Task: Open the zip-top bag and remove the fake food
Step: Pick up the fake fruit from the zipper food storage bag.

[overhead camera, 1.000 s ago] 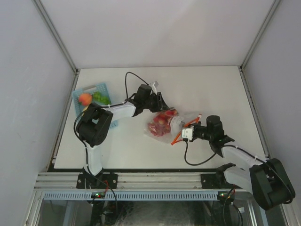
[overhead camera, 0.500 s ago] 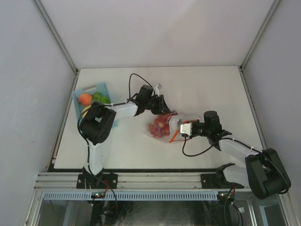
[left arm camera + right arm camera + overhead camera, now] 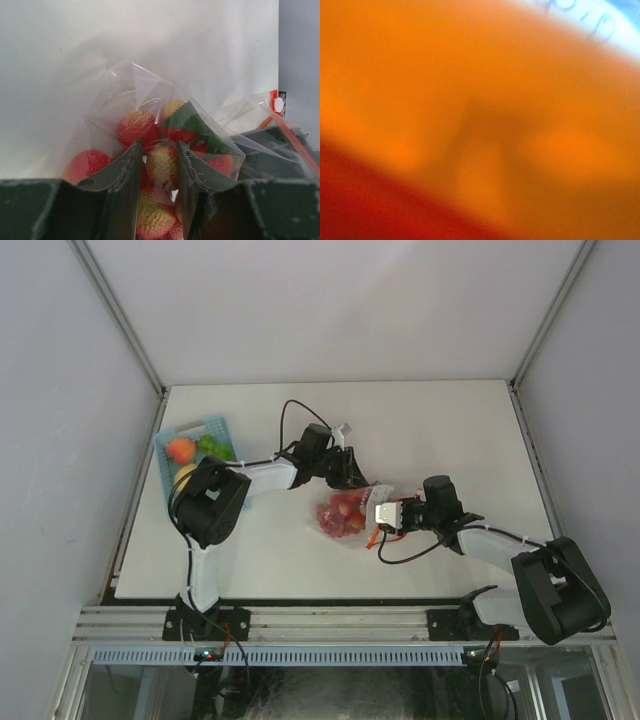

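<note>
Touching the left pincer (image 3: 159, 147) lies the zip-top bag (image 3: 125, 95).

It was a robotics lab test cell: a white table (image 3: 450, 430) boxed in by plain pale panels (image 3: 330, 300), with aluminium extrusion rails (image 3: 330, 625) along the frame's bottom carrying the left arm (image 3: 205, 510) and right arm (image 3: 510, 550).

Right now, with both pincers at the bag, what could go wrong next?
1. The left pincer straddles the bag with food right between its fingers; closing may clamp a piece, not bare plastic.
2. The right wrist view is only an orange blur, so the right pincer, close to the strip, cannot be checked; its hold may slip.
3. A pull could drag the whole bag across the table instead of opening it.
</note>
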Action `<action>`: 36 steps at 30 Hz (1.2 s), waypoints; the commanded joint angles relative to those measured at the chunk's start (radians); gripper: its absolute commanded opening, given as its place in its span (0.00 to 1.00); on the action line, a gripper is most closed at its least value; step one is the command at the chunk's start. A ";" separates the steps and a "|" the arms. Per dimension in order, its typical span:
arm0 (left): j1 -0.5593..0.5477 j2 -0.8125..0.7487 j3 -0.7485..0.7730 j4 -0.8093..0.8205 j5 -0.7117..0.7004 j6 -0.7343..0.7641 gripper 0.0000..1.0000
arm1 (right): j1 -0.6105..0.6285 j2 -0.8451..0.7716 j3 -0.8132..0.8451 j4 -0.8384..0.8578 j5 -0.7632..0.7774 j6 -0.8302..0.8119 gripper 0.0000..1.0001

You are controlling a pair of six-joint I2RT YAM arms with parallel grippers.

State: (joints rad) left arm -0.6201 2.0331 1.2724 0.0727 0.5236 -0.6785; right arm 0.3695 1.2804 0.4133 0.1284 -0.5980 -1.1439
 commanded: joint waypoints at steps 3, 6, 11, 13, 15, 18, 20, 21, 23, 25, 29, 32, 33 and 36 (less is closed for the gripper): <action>-0.027 0.019 0.047 -0.002 0.049 0.012 0.37 | 0.010 0.033 0.056 -0.008 0.047 0.013 0.38; -0.029 0.018 0.043 -0.002 0.047 0.011 0.37 | 0.012 0.033 0.067 -0.040 0.039 0.032 0.39; -0.029 0.009 0.023 -0.004 0.019 -0.019 0.37 | 0.025 0.011 0.114 -0.145 0.043 0.129 0.42; -0.029 0.008 0.019 0.000 0.016 -0.030 0.38 | 0.038 0.008 0.130 -0.193 0.059 0.161 0.46; -0.029 0.009 0.016 0.006 0.016 -0.041 0.37 | 0.061 0.011 0.131 -0.211 0.103 0.188 0.50; -0.029 0.002 0.011 0.010 0.015 -0.050 0.38 | 0.079 0.028 0.131 -0.223 0.160 0.218 0.54; -0.029 -0.003 0.001 0.013 0.013 -0.054 0.38 | 0.083 0.050 0.134 -0.223 0.194 0.232 0.54; -0.029 -0.005 -0.005 0.017 0.013 -0.057 0.38 | 0.085 0.067 0.139 -0.224 0.211 0.241 0.54; -0.029 -0.007 -0.013 0.023 0.017 -0.064 0.38 | 0.086 0.108 0.164 -0.239 0.238 0.265 0.52; -0.029 -0.007 -0.016 0.029 0.023 -0.071 0.38 | 0.087 0.156 0.204 -0.261 0.258 0.292 0.49; -0.029 -0.015 -0.024 0.032 0.031 -0.073 0.37 | 0.096 0.224 0.264 -0.270 0.279 0.332 0.45; -0.029 -0.017 -0.029 0.032 0.040 -0.075 0.37 | 0.104 0.238 0.275 -0.264 0.273 0.335 0.45; -0.029 -0.018 -0.031 0.032 0.043 -0.075 0.37 | 0.106 0.239 0.275 -0.265 0.270 0.335 0.45; -0.030 -0.017 -0.037 0.035 0.048 -0.076 0.37 | 0.112 0.249 0.274 -0.268 0.265 0.361 0.37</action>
State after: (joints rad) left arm -0.6380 2.0403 1.2671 0.0895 0.5301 -0.7349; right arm 0.4652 1.5024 0.6708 -0.1272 -0.3477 -0.8276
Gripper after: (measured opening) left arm 0.374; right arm 0.423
